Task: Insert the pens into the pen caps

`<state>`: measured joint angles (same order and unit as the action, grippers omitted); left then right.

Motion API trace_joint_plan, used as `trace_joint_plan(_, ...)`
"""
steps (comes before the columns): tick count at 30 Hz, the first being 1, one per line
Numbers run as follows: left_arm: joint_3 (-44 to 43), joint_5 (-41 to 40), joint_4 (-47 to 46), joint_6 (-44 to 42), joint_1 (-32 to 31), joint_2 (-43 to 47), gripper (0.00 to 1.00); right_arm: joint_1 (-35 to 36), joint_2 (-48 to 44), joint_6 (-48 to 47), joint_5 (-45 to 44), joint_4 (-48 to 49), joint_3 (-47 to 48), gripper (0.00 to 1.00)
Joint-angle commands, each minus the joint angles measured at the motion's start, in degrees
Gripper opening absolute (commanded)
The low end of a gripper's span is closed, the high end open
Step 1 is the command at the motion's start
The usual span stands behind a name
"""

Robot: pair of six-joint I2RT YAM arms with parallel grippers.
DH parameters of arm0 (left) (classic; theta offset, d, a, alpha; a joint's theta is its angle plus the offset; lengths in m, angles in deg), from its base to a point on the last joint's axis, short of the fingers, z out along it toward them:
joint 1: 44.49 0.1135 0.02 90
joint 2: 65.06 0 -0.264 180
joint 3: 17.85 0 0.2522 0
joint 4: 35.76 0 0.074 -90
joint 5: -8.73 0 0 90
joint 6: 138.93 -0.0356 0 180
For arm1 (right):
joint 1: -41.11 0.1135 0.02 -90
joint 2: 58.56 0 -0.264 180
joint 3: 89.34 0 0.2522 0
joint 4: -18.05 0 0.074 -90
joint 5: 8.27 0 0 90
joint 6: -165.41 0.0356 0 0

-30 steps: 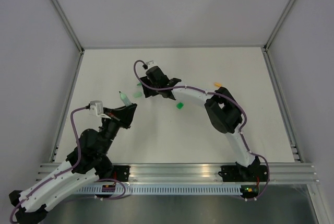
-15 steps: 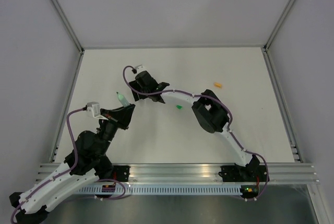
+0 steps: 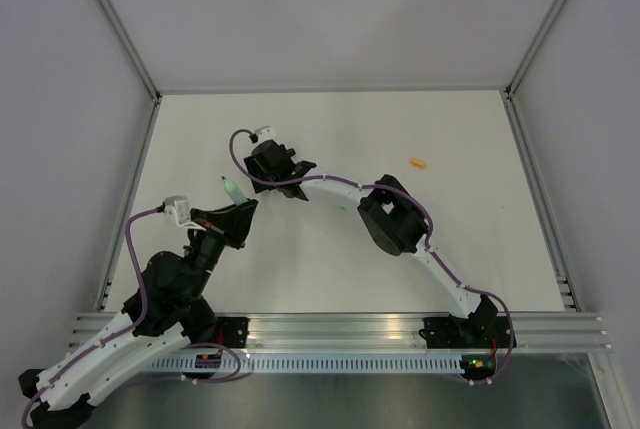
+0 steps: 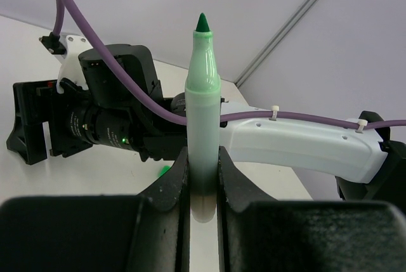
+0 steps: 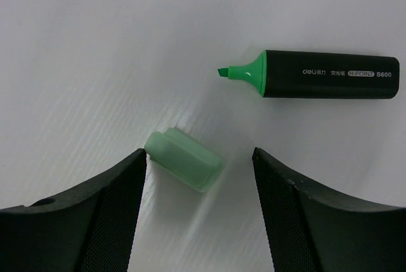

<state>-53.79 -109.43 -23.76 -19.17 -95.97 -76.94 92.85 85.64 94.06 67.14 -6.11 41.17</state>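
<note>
Between the fingers of the spread right hand [image 5: 199,158], a pale green translucent plastic cap [image 5: 184,160] lies skewed on the white surface [image 5: 95,44], closer to one finger; black-barrelled green-tipped highlighter [image 5: 330,74] near. Uncapped pale green marker [image 4: 202,113] upright, pinched in the left hand [image 4: 203,177]. Risk: off-centre closing probably skids or twists the cap. Room: pale grey walls [image 3: 320,9], aluminium frame [image 3: 113,24].

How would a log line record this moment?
left hand: shut on pale green pen | right hand: open over pale green cap | black highlighter: uncapped
</note>
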Motion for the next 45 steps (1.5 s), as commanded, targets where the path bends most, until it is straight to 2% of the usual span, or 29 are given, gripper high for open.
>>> trace_joint_plan(1, -1.03, -0.23, -0.09, 0.92, -0.02, 0.63, 0.02, 0.9, 1.96, 0.15, -2.02, -1.21, 2.34, 0.73)
trace_joint_plan(10, -1.03, -0.05, -0.09, 1.18, -0.02, 0.72, 0.02, 2.48, 2.31, 1.64, -3.16, -0.77, 2.08, 0.73)
trace_joint_plan(19, -0.94, 0.21, 0.62, 1.62, -0.11, 1.59, 0.02, 3.45, 3.45, 11.58, -14.14, -3.23, 2.26, 0.74)
trace_joint_plan(30, -0.85, -0.4, 1.32, 2.06, -0.02, 3.27, 0.02, 3.62, 7.06, 13.51, -16.79, -4.46, 4.53, 0.66)
trace_joint_plan(34, -0.85, -0.58, 1.41, 1.97, -0.02, 3.27, 0.02, 3.54, 6.97, 13.16, -16.61, -4.81, 4.37, 0.55)
trace_joint_plan(45, -0.68, -1.72, 0.88, 1.09, -0.02, 0.37, 0.02, 3.45, -3.04, 6.23, -16.26, 1.08, -11.18, 0.46)
